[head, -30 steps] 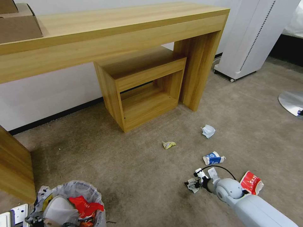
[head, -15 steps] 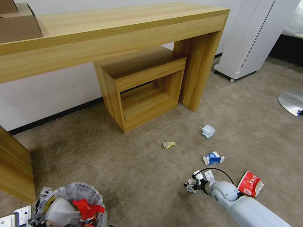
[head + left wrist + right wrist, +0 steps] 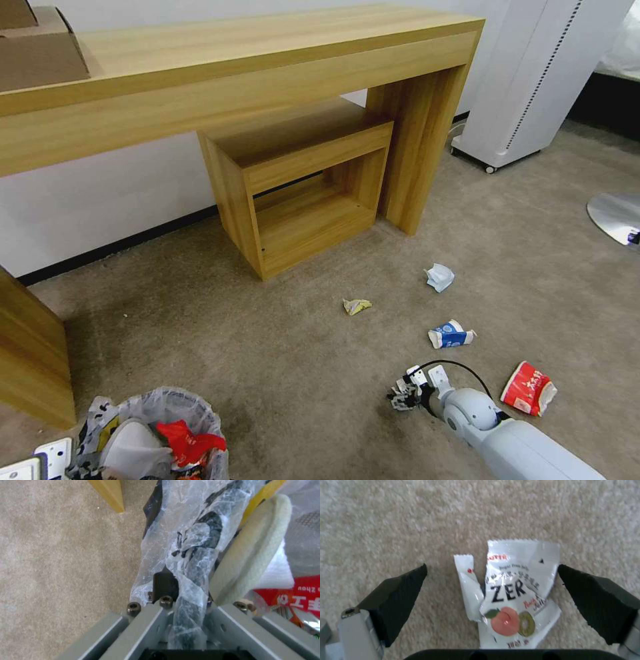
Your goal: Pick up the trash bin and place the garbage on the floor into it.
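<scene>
Across the beige short-pile carpet (image 3: 300, 360), litter is lying below a long wooden desk (image 3: 233, 73). My right gripper (image 3: 491, 580) is spreading wide around a torn white wrapper (image 3: 513, 592); my left gripper (image 3: 181, 620) is clamping the bag-lined dark trash bin (image 3: 160, 433).

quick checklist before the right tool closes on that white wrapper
1. Right tool open: ok, jaws spread wide.
2. White wrapper between the fingers: ok, roughly centred.
3. Wrapper lying on the floor: ok, nothing else between the jaws.
4. Fingertips down at carpet level: cannot tell.
5. Left tool gripping the trash bin rim through its bag: ok.
6. Room left in the bin: cannot tell, already holds a slipper and red wrappers.
</scene>
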You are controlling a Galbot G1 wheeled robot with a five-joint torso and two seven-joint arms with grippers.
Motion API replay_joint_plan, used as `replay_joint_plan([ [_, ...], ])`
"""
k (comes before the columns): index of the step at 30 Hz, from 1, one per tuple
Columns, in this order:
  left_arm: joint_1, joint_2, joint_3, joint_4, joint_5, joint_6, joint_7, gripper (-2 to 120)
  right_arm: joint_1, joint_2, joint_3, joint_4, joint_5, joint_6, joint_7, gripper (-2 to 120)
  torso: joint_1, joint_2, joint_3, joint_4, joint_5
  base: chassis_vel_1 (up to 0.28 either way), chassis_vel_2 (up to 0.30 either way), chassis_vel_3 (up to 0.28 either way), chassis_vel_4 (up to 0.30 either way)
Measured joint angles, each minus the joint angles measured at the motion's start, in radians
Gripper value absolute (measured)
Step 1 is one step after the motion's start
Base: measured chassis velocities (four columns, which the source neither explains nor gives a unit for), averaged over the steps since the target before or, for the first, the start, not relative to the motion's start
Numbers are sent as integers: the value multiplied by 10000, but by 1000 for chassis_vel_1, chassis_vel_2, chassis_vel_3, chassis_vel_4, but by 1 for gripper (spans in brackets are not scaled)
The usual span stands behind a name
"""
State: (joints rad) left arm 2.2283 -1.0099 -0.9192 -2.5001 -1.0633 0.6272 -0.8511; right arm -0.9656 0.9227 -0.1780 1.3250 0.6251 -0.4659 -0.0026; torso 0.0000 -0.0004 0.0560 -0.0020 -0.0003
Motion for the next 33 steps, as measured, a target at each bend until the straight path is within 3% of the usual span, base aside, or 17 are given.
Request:
replay_joint_plan([
  [5,18,-6,14,0,66,-9,20,0,71,16,-150,-48,84,20,46,98,0,0,0,-1,0,0,0,0,0],
  [24,-226,-22,377,0,445,-50,121,0,172,-1,-198,-201,365,146,127,39,-1,1,-1,0,5,0,0,0,0],
  [33,-219,-74,453,0,621,-73,134,0,168,-113,-245,-169,528,250,308,18,0,0,1,4,8,0,0,0,0],
])
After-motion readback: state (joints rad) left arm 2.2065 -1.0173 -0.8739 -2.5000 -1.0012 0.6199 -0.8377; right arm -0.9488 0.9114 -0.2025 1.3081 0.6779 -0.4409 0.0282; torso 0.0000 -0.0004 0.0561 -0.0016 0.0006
